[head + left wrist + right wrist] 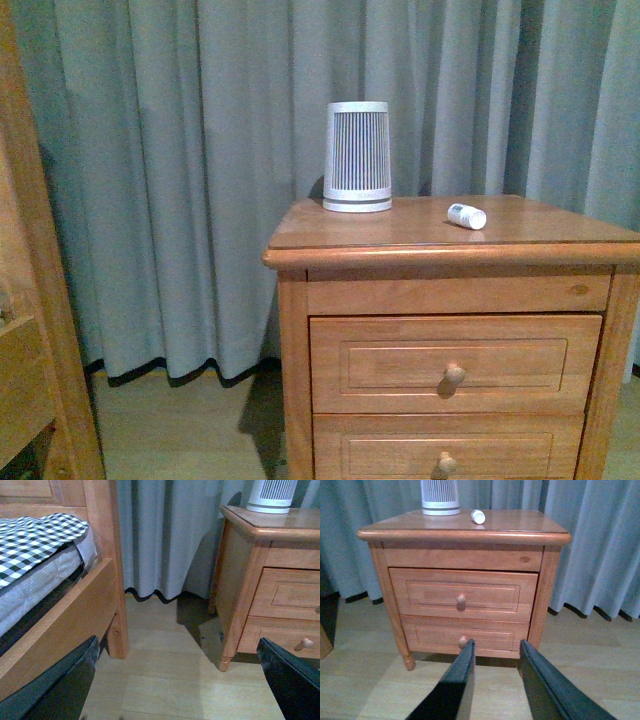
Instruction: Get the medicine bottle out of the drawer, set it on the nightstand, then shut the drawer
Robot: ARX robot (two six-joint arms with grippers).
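Nightstand [400,240] before grey curtain [180,180]; upper drawer [455,362] pushed in. Ribbed white cylinder [357,157] upright on top; medicine bottle [466,216] on its side nearby. Left gripper [175,680] fingers wide apart, right gripper [495,652] narrowly apart, both empty.

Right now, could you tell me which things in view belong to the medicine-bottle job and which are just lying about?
Part of the job:
- medicine bottle, lying on its side on the nightstand top
- nightstand
- upper drawer, looks shut

Just lying about:
- white ribbed cylinder, standing at the back of the top
- lower drawer
- bed frame with checked bedding
- curtain
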